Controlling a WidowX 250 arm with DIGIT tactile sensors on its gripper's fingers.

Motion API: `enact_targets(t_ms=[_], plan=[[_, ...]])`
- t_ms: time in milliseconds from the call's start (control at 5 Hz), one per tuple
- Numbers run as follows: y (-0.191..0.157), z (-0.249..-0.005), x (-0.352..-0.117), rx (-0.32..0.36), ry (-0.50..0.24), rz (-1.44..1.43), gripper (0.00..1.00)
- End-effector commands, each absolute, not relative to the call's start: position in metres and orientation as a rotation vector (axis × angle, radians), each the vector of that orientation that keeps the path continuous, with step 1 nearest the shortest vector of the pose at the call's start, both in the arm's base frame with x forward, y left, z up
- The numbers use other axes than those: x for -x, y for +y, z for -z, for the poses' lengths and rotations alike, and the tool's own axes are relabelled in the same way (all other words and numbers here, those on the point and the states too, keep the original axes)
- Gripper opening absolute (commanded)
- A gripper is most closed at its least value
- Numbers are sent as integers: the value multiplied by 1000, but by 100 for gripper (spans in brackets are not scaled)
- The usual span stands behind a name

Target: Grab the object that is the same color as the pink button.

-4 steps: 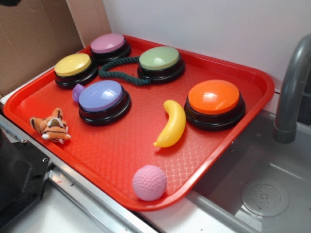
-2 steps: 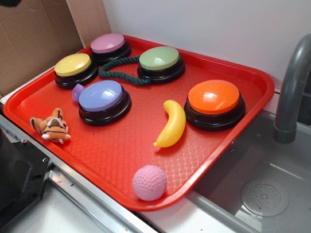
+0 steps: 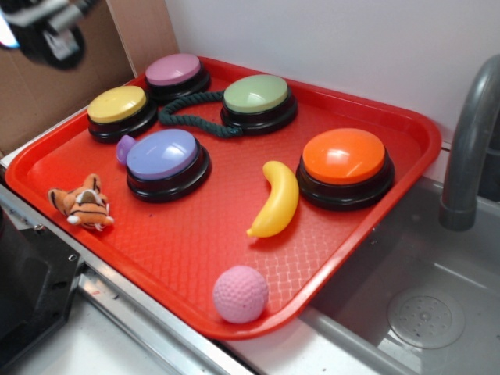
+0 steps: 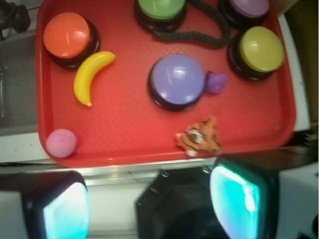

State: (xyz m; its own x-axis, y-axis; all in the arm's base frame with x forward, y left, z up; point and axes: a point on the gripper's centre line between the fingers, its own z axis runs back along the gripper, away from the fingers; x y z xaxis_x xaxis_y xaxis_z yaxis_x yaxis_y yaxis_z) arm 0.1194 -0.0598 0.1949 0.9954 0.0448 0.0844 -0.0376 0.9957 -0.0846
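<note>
the dimpled pink ball (image 3: 241, 294) sits alone at the near edge of the textured red tray (image 3: 406, 168), well apart from the domed pink button (image 3: 173, 70) at the far corner. a smooth banana (image 3: 276, 199) lies between. claw (image 4: 149, 199) fingers spread apart above the table.

Dimpled matt pink ball (image 3: 241, 294), glossy plastic pink button (image 3: 173, 70), textured red tray (image 3: 195, 242).
</note>
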Motion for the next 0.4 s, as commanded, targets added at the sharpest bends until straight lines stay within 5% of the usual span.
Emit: enact_targets(t_ms=[0, 200], plan=[[-122, -142, -137, 196, -77, -59, 100], [-152, -113, -139, 226, -35, -48, 100]])
